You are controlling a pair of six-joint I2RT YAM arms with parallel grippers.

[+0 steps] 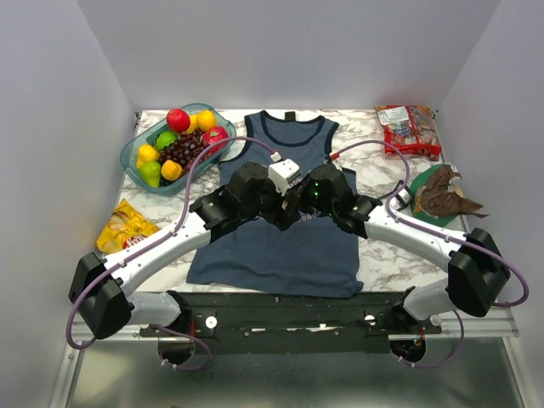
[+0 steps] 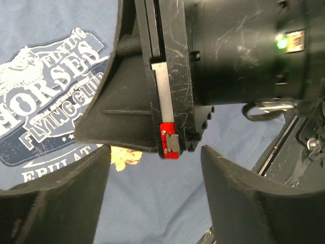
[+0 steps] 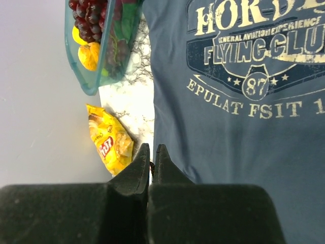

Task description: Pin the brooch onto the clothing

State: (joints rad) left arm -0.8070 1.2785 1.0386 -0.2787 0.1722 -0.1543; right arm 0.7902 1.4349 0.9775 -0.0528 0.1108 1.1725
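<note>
The slate-blue tank top (image 1: 272, 246) lies flat mid-table, its "HORSES" print showing in the left wrist view (image 2: 45, 101) and the right wrist view (image 3: 254, 46). The gold brooch (image 2: 124, 157) shows only in the left wrist view, at the tip of my right gripper's fingers (image 2: 117, 122), just above the cloth below the print. My right gripper (image 3: 151, 152) is shut with a thin dark edge between its tips. My left gripper (image 2: 152, 203) is open and empty, its fingers (image 2: 51, 198) either side of bare cloth close to the right gripper. Both grippers meet over the chest (image 1: 291, 206).
A teal tub of fruit (image 1: 174, 144) stands at the back left. A yellow chip bag (image 1: 126, 225) lies at the left edge, also in the right wrist view (image 3: 109, 140). A red snack pack (image 1: 408, 127) and a plate of brown leaves (image 1: 442, 194) sit at the right.
</note>
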